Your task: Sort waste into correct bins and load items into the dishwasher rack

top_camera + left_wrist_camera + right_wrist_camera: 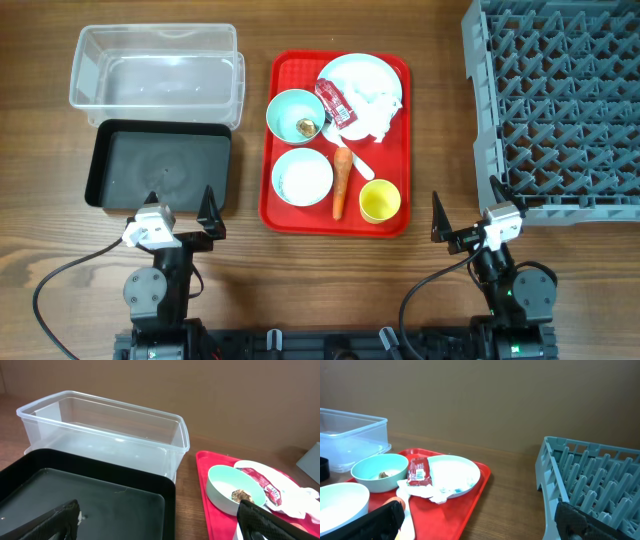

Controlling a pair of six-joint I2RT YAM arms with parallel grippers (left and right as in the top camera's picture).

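Left fingers point(180, 214): wide apart, empty, by the black bin point(160, 168).
Right fingers point(467, 216): wide apart, empty, near the rack point(560, 100).
Risk: I think lifting the red wrapper point(334, 103) may drag the napkin point(380, 108); they touch on the plate point(357, 73).
Look: red wrapper glossy, creased; napkin crumpled, on the red tray point(283, 215).
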